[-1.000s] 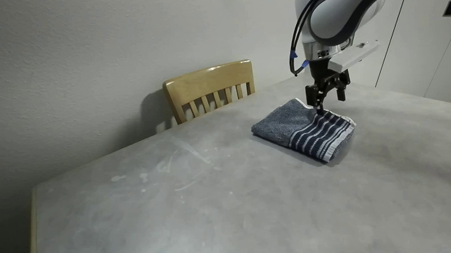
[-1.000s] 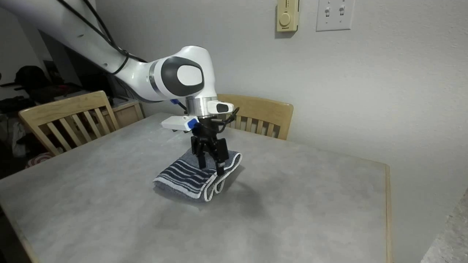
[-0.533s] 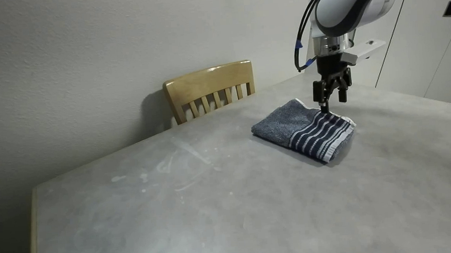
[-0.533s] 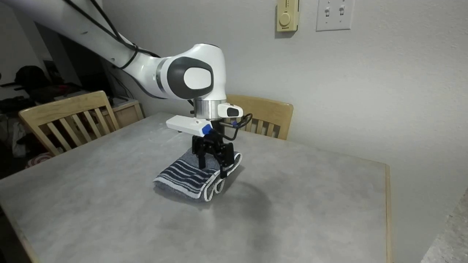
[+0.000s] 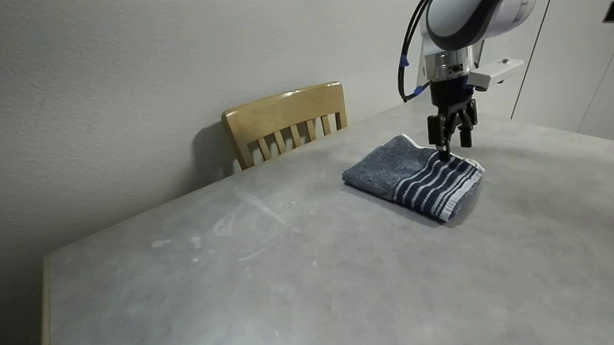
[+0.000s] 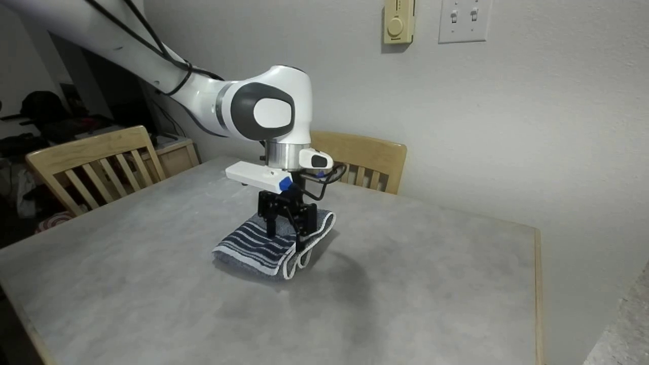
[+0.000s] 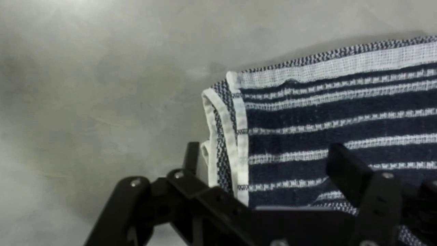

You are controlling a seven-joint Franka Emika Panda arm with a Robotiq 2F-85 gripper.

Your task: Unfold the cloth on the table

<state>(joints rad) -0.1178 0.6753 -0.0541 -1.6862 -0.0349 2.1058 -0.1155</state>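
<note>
I see the cloth (image 5: 385,163) lying on the bench (image 5: 240,297), folded into a low, layered rectangle of blue-grey terry. Across its top layer, toward one end, I make out dark navy bands with white stripes and a broad white border. In my wrist view, pale hems curve along one side where the layers stack. The bench is pale grey, mottled, with whitish smudges.

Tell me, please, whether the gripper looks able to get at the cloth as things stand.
Probably yes: the gripper stands open at the cloth; in the wrist view its fingers show either side of the white hem, with nothing visibly in the way.
</note>
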